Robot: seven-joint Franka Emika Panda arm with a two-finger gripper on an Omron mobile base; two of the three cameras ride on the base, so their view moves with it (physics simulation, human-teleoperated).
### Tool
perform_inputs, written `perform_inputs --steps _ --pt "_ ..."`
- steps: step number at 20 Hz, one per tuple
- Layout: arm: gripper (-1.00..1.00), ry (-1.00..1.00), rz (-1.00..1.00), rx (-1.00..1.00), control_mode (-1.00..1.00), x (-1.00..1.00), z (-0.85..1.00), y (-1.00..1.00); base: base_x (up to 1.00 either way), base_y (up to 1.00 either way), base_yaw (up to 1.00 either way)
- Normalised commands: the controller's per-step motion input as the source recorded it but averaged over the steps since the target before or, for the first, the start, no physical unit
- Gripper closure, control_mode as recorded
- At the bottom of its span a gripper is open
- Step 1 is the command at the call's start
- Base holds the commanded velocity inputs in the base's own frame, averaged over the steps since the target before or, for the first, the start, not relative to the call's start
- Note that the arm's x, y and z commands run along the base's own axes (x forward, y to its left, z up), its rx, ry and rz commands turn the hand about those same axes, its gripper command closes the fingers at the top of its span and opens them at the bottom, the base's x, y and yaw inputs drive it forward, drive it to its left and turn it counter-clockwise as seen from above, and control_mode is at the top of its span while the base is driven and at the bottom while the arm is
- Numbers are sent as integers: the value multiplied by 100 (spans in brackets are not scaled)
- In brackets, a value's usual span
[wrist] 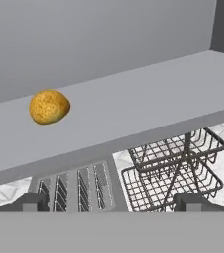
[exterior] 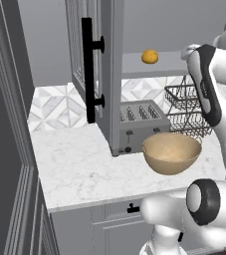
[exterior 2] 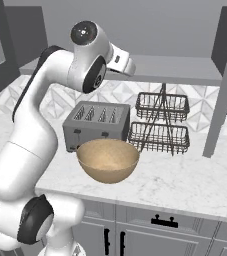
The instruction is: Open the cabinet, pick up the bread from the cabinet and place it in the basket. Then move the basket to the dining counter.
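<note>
Golden-orange and round, the bread [wrist: 49,106] sits on the grey shelf [wrist: 133,113] of the cabinet [exterior: 115,74], and from my hand camera it lies ahead of the fingers [wrist: 111,201] and off to their left, well apart from both tips. I see the fingers spread wide with nothing between them, the two dark tips standing at the bottom of the hand view. Below the shelf edge, under the fingers, I can make out the slotted top of the toaster [wrist: 74,188] and, to its right, the black wire rack [wrist: 175,170] with its two tiers. From the left base camera the cabinet door [exterior: 92,60] stands swung open, its long black bar handle [exterior: 88,69] facing me, and the bread shows on the shelf behind it. The basket [exterior: 171,153], tan and bowl-shaped, rests on the marble tabletop [exterior: 79,169] just in front of the toaster, below the level of the fingers and nearer the robot's base. In the right base view the arm's hand [exterior 2: 121,60] reaches in at shelf height above the toaster, with the basket on the tabletop beneath it.
</note>
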Motion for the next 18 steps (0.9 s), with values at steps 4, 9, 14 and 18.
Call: perform_inputs --steps 4,9,14,18 --pt "-100 5 13 -1 -100 73 5 100 0 0 0" --pt "-100 0 1 -6 -100 52 -6 79 0 0 0" --pt "-100 0 0 -10 -100 37 -1 32 0 0 0" --pt "-100 -2 0 -10 -100 49 -10 0 0 0 0"
